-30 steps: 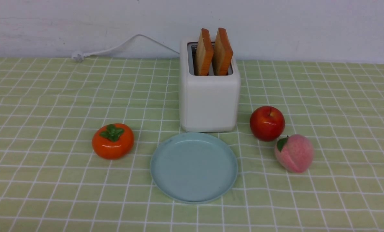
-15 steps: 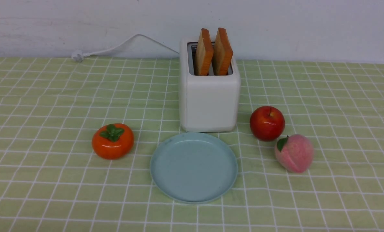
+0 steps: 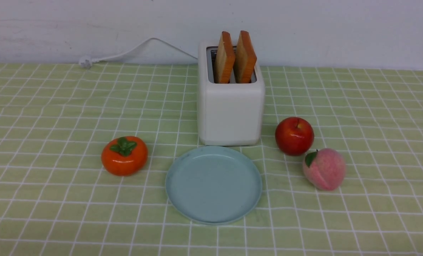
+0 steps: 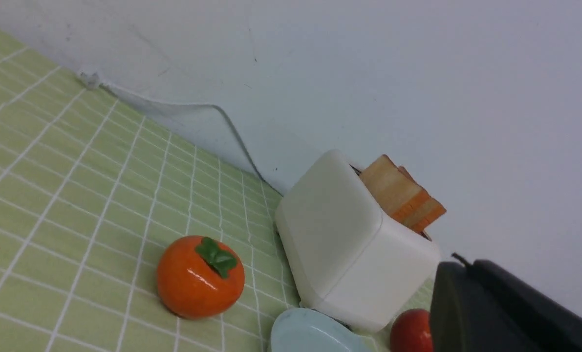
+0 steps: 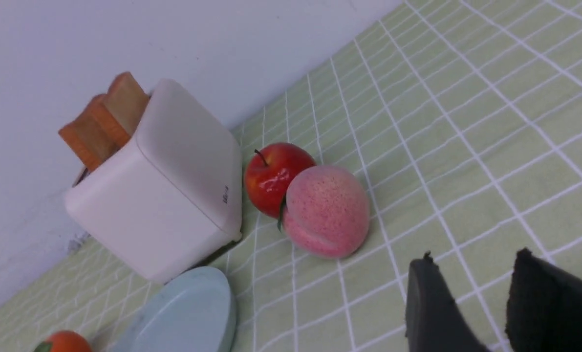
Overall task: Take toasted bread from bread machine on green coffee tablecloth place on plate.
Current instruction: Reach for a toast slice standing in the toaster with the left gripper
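- Toasted bread [image 3: 224, 58], front view: two slices stand upright in the slots of the bread machine [image 3: 230, 113], at 12 o'clock on the green coffee tablecloth [image 3: 55, 106]. The plate [image 3: 213, 185] lies just beside the machine at its 6 o'clock. A persimmon [image 3: 124, 155] sits at the plate's 9 o'clock, an apple [image 3: 294, 136] at 2 and a peach [image 3: 324, 169] at 3.
- Left wrist view: the left gripper [image 4: 459, 274] has its jaws closed tight, well apart from the slices.
- Right wrist view: the right gripper [image 5: 474, 259] stands partly spread, with only cloth between its fingers, near the peach.
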`<state>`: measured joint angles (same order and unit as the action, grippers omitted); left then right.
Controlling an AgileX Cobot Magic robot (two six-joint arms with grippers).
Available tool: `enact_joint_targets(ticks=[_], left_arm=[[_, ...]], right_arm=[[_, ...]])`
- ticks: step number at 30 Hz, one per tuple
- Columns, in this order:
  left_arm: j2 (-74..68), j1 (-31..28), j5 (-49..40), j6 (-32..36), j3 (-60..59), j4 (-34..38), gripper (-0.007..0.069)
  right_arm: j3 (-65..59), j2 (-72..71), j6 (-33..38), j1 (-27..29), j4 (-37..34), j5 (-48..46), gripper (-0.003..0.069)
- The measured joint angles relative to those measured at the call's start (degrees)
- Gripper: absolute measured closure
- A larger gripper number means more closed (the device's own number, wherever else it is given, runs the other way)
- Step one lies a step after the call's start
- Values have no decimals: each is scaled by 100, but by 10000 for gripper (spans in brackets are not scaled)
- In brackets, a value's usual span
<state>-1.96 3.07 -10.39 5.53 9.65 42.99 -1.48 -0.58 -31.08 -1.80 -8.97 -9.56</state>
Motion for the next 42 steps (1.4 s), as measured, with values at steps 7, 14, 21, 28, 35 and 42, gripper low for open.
enact_joint_targets(ticks=[7, 14, 21, 28, 35, 42], left_arm=[[-1129, 0, -366, 1037, 691, -40, 638], [-2773, 0, -360, 2131, 1849, 287, 638], [-4178, 0, -885, 3387, 2958, 1121, 638], [-5614, 671, -526, 5689, 3711, 3150, 638], [-6866, 2167, 690, 7972, 4332, 5259, 638], [-8483, 2346, 171, 8569, 5400, 5526, 614]], right_arm=[[0, 0, -19, 0, 104, 631, 425], [1010, 470, 11, 0, 576, -88, 540], [3022, 1872, 1605, 0, 632, -1764, 590], [4620, 3301, 3791, 0, -1153, -3818, 589], [4806, 3935, 5111, 0, -2311, -3788, 585], [4752, 3852, 5767, 0, -2859, -3629, 585]])
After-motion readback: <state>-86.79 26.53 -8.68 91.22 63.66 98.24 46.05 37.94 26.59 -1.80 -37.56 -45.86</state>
